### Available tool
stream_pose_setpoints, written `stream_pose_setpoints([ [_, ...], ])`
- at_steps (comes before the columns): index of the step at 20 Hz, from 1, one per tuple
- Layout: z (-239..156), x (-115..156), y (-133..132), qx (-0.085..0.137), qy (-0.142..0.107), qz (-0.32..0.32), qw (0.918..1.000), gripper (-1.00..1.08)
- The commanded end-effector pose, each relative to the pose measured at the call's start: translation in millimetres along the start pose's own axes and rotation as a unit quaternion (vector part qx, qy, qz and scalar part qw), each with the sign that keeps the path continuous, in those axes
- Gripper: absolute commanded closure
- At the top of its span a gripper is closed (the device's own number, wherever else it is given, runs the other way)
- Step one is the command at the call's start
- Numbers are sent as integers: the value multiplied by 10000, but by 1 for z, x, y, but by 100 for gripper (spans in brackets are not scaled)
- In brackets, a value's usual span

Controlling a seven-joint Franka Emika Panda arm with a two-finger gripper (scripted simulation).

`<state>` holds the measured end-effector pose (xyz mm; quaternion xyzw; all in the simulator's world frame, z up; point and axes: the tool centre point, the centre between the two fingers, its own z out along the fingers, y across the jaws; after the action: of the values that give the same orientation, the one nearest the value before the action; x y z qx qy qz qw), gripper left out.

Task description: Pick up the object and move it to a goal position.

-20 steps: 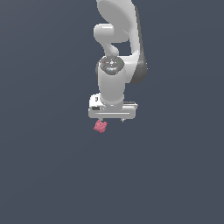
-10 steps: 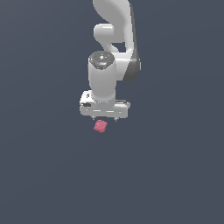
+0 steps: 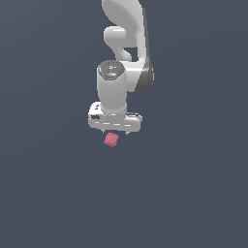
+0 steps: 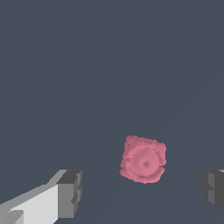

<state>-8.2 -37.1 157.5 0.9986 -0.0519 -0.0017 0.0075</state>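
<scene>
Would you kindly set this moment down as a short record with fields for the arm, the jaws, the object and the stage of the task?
arm: white arm, pointing down over a plain dark floor
gripper: gripper, jaws spread wide, nothing between them
object: small pink-red bumpy blob on the floor, free of the fingers
relation: in the wrist view the blob lies between the two fingers, nearer to neither clearly; in the exterior view it shows just below the gripper
stage: not yet grasped
goal marker: none visible

small pink-red bumpy object [image 3: 111, 140] [image 4: 143, 159] lying free on the floor.
</scene>
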Motion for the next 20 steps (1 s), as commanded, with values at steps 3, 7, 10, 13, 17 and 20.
stream_pose_setpoints([
  [3,20,-7,8,32,-2,290,9996,-92],
  [7,43,-16,17,60,1,639,9979,-92],
  [10,55,-21,23,70,3,836,9965,-92],
  [13,63,-25,27,75,5,964,9953,-92],
  [17,67,-27,29,76,6,1026,9947,-92],
  [20,67,-27,28,75,0,1004,9949,-92],
])
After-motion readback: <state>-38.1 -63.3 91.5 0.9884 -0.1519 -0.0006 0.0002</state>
